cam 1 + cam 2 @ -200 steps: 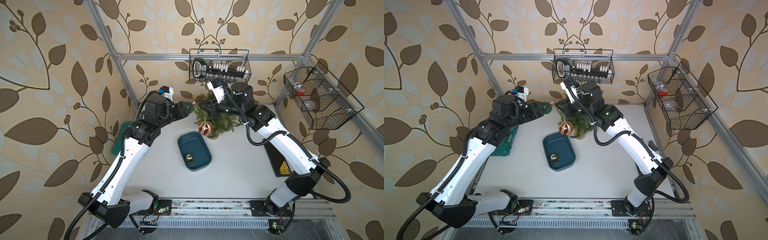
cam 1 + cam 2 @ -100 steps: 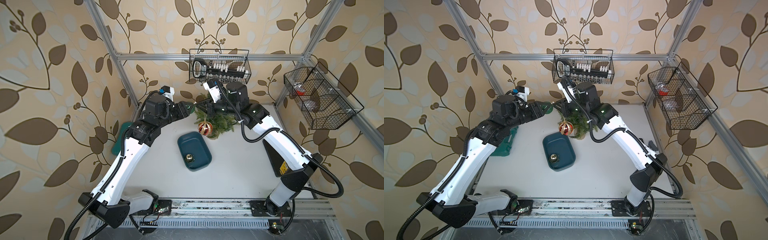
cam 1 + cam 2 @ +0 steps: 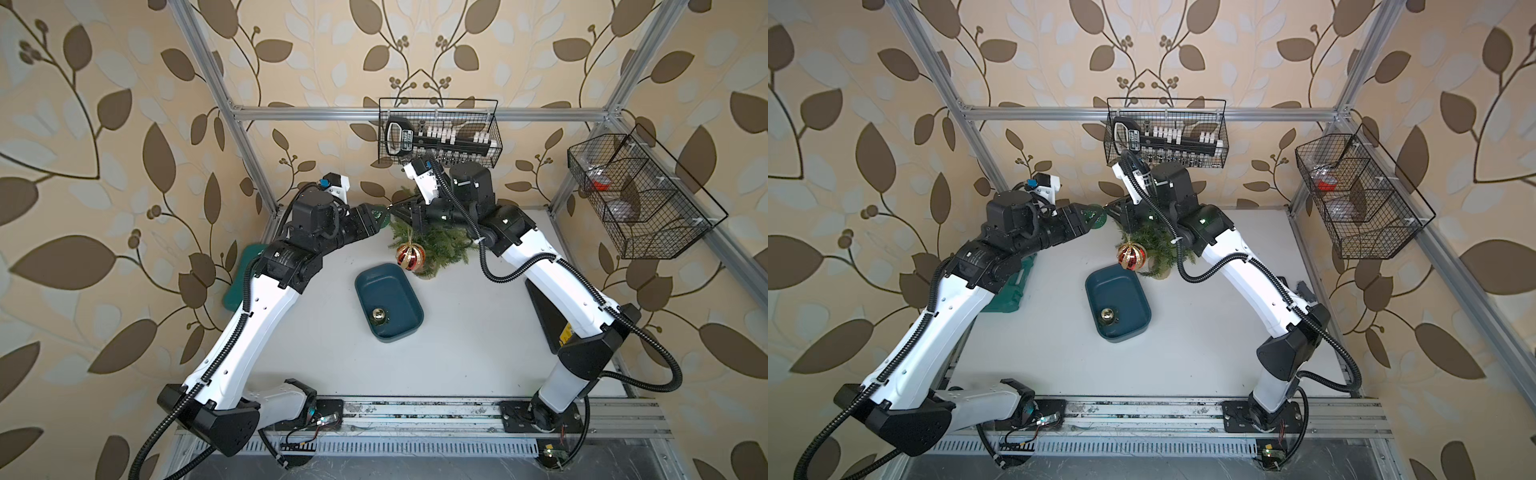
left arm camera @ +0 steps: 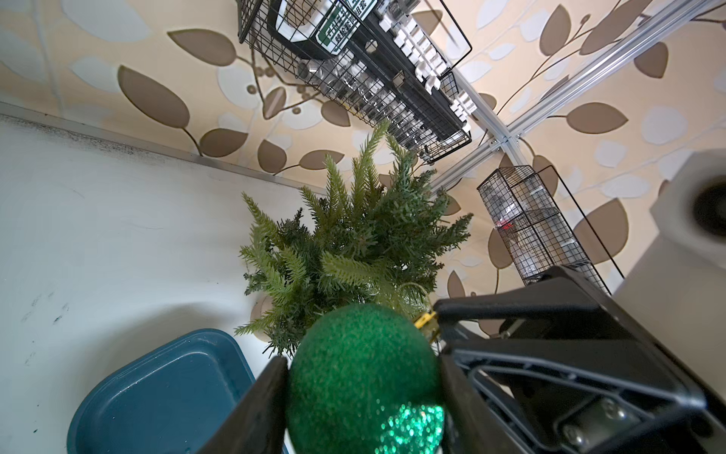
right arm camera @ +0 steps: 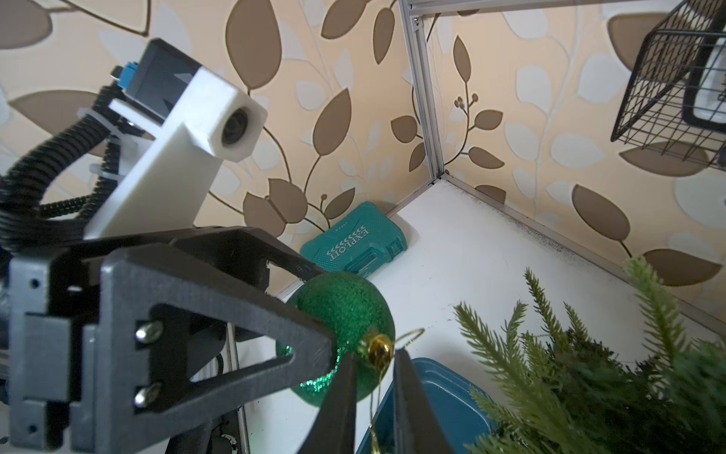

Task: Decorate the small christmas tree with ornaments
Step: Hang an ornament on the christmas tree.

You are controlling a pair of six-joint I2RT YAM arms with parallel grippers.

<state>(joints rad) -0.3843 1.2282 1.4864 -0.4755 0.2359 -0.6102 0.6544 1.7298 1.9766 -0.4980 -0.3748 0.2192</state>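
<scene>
The small christmas tree point(image 3: 440, 245) point(image 4: 353, 236) stands at the back of the table. A red ornament with gold stripes point(image 3: 410, 257) point(image 3: 1131, 256) hangs on its front. My left gripper point(image 4: 363, 357) is shut on the glittery green ornament point(image 4: 361, 373) point(image 5: 345, 310), held in the air left of the tree. My right gripper point(image 5: 375, 353) reaches over the tree. Its narrowly spaced fingertips sit either side of the green ornament's gold cap, and the loop thread hangs between them. A small gold ornament point(image 3: 379, 316) lies in the blue tray point(image 3: 399, 286).
A wire basket of tools point(image 3: 440, 133) hangs on the back wall just above my right wrist. A second wire basket point(image 3: 636, 199) hangs on the right wall. A green case point(image 3: 241, 274) point(image 5: 353, 247) lies at the table's left edge, under my left arm.
My right gripper has moved left, from over the tree to the green ornament's cap, and its jaws have narrowed. My left arm has held still with the ornament.
</scene>
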